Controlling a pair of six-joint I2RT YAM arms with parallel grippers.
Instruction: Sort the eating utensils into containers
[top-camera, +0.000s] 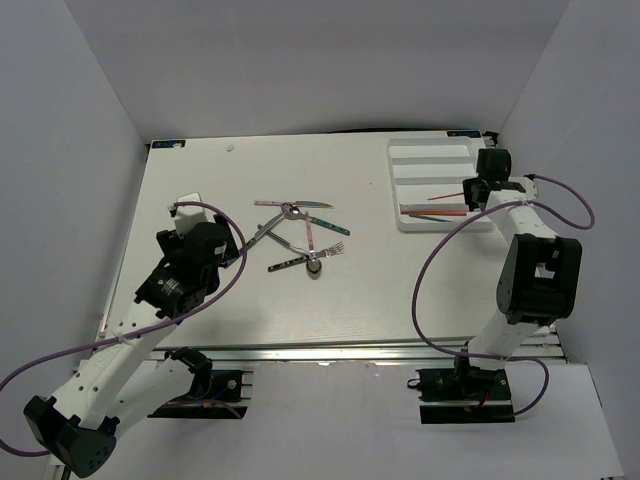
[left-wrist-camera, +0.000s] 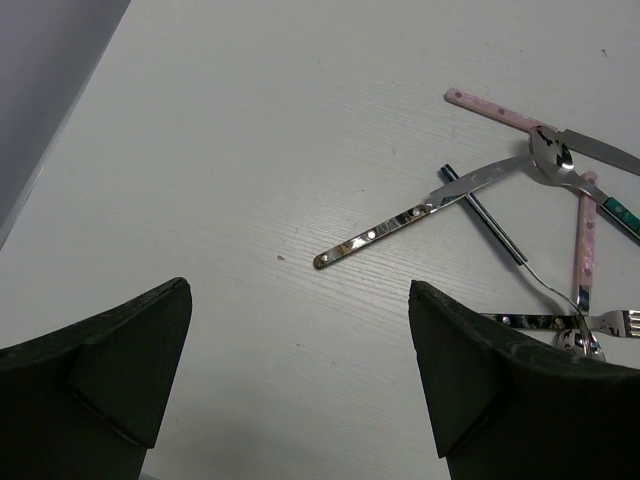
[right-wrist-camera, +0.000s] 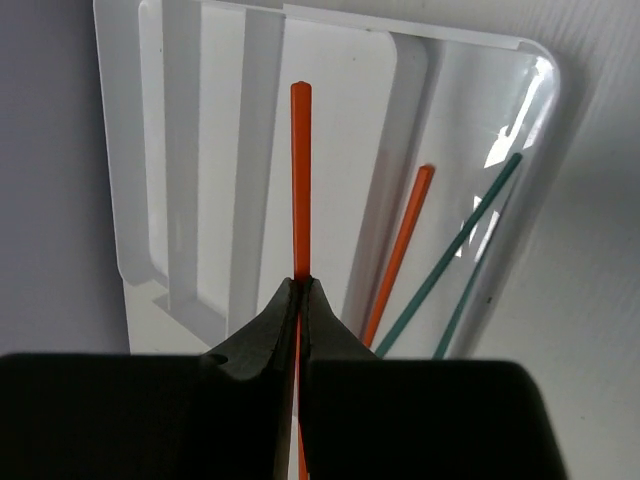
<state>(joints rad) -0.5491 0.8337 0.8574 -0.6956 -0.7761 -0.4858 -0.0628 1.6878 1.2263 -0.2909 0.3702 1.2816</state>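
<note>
The white cutlery tray (top-camera: 430, 160) lies at the back right. My right gripper (right-wrist-camera: 301, 283) is shut on an orange stick (right-wrist-camera: 301, 170) and holds it above the tray (right-wrist-camera: 215, 150); it also shows from above (top-camera: 478, 188). A second orange stick (right-wrist-camera: 402, 250) and two dark green sticks (right-wrist-camera: 455, 250) lie in the tray's near compartment. Forks, spoons and knives lie in a loose pile (top-camera: 300, 235) at the table's middle, also in the left wrist view (left-wrist-camera: 540, 230). My left gripper (left-wrist-camera: 300, 380) is open and empty above bare table, left of the pile.
White walls close the table at the left, back and right. The left arm (top-camera: 185, 265) reaches over the table's left part. A purple cable (top-camera: 440, 270) loops beside the right arm.
</note>
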